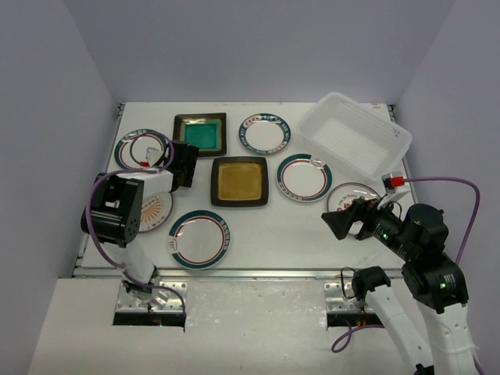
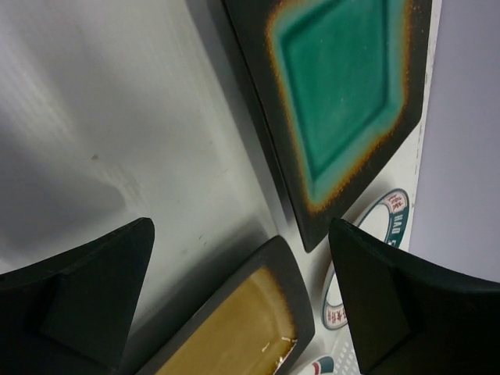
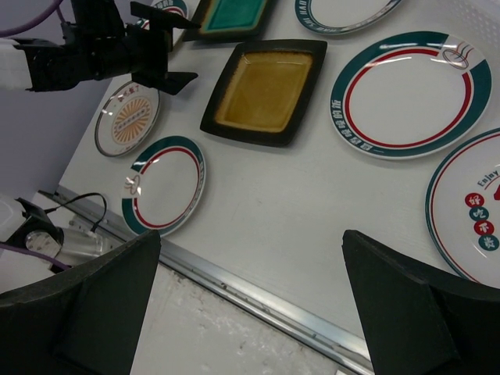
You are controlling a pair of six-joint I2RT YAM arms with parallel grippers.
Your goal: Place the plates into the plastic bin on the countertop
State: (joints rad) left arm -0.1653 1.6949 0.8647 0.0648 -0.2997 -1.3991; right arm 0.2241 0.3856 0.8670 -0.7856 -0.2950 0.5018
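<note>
Left hand [image 1: 187, 166] gapes wide, empty; teal plate [image 1: 201, 133] lies just to its upper right. Right hand [image 1: 344, 220] also wide, empty. Bin [image 1: 355, 137] upper right: your right hand sits nearer it.

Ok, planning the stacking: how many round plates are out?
6: far-left plate, sunburst plate under the left arm, front-left plate, far-middle plate, centre-right plate, right plate partly under the right tool. None looks fully hidden.

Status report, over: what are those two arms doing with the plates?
Left end effector open, empty, near teal plate. Right end effector open, empty. All eight plates on countertop; bin empty. Nothing blocking.
</note>
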